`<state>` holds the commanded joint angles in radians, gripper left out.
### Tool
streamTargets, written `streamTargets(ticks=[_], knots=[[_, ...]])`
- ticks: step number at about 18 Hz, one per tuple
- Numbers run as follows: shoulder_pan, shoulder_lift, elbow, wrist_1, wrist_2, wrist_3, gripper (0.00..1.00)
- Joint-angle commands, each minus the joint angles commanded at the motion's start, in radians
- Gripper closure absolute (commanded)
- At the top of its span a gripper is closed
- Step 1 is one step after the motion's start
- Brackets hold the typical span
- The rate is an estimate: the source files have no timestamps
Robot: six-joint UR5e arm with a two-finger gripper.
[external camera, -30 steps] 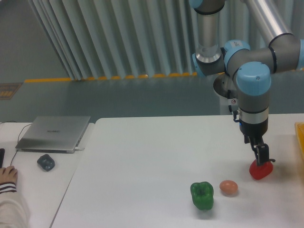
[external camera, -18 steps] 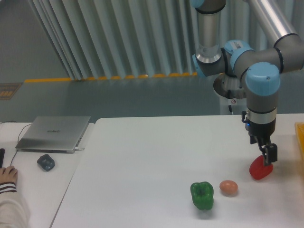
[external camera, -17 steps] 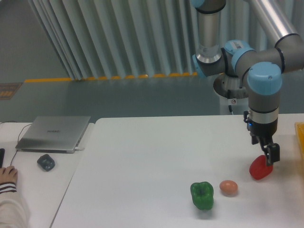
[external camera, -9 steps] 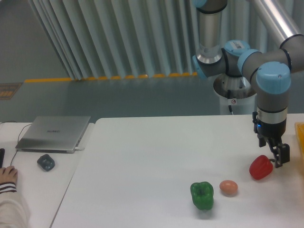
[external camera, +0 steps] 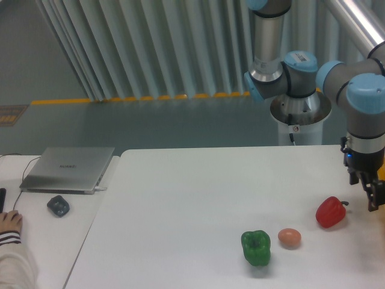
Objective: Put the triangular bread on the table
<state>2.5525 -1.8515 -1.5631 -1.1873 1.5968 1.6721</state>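
The triangular bread is out of view. My gripper [external camera: 373, 197] hangs at the far right edge of the camera view, well above the white table [external camera: 192, 198]. It is open and holds nothing. It is to the right of a red pepper [external camera: 331, 212] that lies on the table, and apart from it. Part of the gripper is cut off by the frame edge.
A brown egg [external camera: 289, 237] and a green pepper [external camera: 256, 248] lie near the table's front, left of the red pepper. On the adjoining desk at the left are a silver laptop [external camera: 67, 168], a dark mouse [external camera: 58, 206] and a person's hand [external camera: 9, 223].
The gripper has moved right toward the frame edge. The red pepper stays on the table.
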Motion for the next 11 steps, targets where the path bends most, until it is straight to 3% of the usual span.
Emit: streamTargets(ticks=[3,5,7,11], knots=[[0.063,0.011,-0.003,-0.083,0.025,-0.015,0.0],[0.104,0.011,-0.002,-0.109,0.018,-0.017,0.0],[0.138,0.009,-0.006,-0.117,0.011,-0.073,0.0],[0.135,-0.02,0.009,-0.111,-0.076,-0.291,0.0]])
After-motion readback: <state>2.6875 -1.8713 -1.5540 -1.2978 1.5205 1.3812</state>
